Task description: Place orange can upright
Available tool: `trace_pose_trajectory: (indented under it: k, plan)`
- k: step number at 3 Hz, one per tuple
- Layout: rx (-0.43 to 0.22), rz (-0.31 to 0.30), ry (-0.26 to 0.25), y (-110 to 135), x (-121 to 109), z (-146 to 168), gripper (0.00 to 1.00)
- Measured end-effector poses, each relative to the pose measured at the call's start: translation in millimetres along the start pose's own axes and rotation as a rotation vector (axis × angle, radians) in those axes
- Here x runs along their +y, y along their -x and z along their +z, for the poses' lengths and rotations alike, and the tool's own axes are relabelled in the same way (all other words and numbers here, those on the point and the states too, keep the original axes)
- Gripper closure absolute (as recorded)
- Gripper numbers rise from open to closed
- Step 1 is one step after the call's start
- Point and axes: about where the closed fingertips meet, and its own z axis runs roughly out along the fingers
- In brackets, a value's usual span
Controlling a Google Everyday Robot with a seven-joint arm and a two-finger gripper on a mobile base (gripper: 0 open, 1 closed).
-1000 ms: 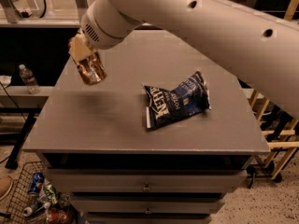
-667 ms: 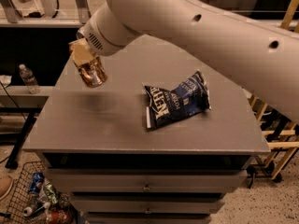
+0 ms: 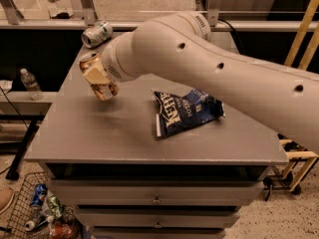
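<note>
Grey counter (image 3: 99,133) across most of the view, flat-topped, with drawer fronts (image 3: 157,193) stacked under the near edge. Over it, a thick cream-white arm (image 3: 209,68), stretched from beyond the right edge, crossing above the right and middle of the top, narrowing to a ribbed wrist near the left edge. Round dark holes dotted along its shell.

Blue chip bag (image 3: 185,111) flat on the top, right of the middle, nearer the near edge than the far one. Crumpled, white lettering upward, partly under the arm, well apart from both cans.

On the floor below the near left corner, a wire basket (image 3: 22,210) with several cans inside.

At the arm's end, the gripper (image 3: 98,78), above the left part of the top, roughly midway between the far and near edges. Closed on the orange can (image 3: 106,90), a tan finger (image 3: 93,74) pressed across the can's side, the second finger hidden behind the can. Only as far open as the can's width.

Orange can tilted, not upright: silver top up and toward the far left corner, base down and toward the near edge. Dented, orange-gold with pale markings. Impossible to tell whether the base is touching the surface or clear of it.

On its side at the far left corner, a white-and-green can (image 3: 96,34), well apart from the gripper.

Clear water bottle (image 3: 31,83) upright on a lower shelf beyond the left edge.
</note>
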Motion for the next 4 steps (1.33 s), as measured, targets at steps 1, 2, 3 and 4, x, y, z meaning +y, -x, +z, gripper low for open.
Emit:
trace_pose_trajectory:
  k: [1, 2, 3, 4]
  plan:
    - [0.072, -0.034, -0.004, 5.2, 0.4, 9.2, 1.0]
    - [0.144, -0.038, -0.013, 8.5, 1.6, 16.2, 1.0]
    - [0.204, -0.028, -0.02, 12.5, 2.0, 20.8, 1.0]
    - [0.251, 0.005, -0.028, 17.6, 4.3, 24.7, 1.0]
